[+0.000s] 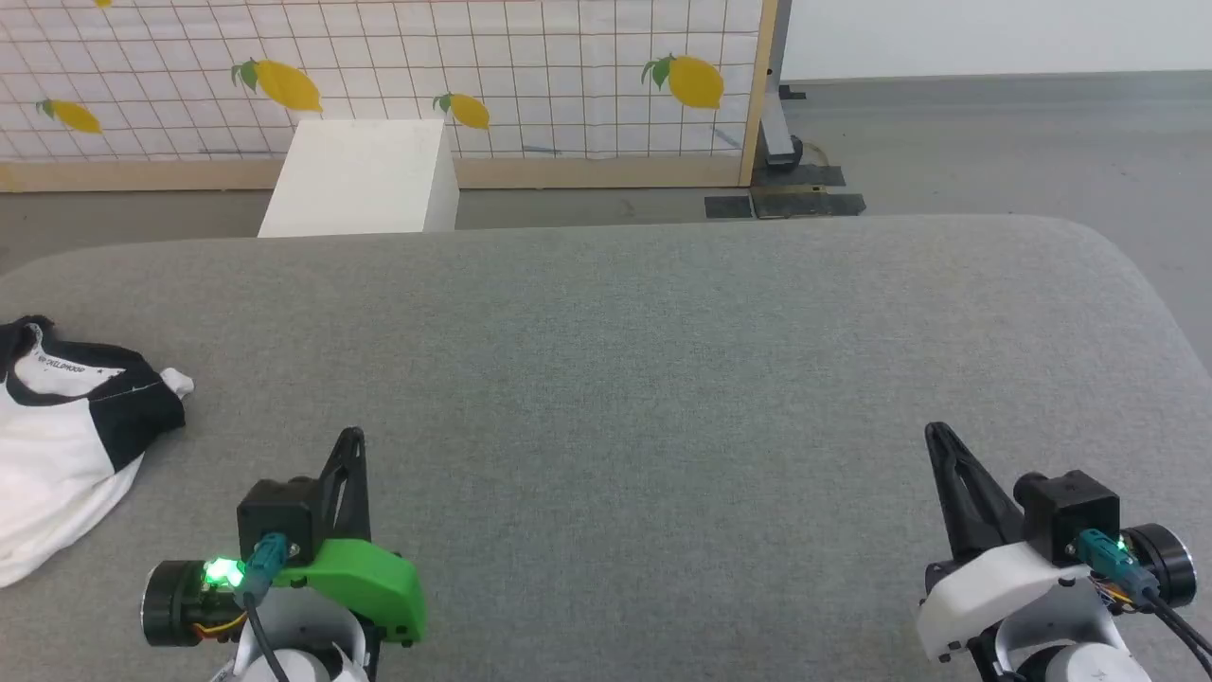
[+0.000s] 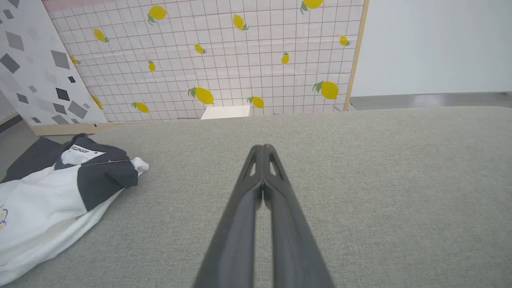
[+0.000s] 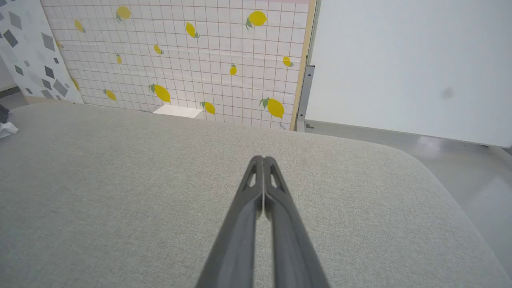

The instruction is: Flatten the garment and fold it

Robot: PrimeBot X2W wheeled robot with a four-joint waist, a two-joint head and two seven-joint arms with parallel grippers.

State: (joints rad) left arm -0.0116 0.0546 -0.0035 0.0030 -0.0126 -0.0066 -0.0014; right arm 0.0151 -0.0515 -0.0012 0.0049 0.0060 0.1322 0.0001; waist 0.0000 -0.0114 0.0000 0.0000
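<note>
Both sets of fingers are seen pressed together with nothing between them: the left gripper at lower left of the head view, the right gripper at lower right. The garment is found crumpled at the left edge of that frame, on the grey tabletop, well apart from both. It is judged light, soft and limp, likely to sag and bunch when lifted. A hold is best taken at the black shoulder or the white hem
</note>
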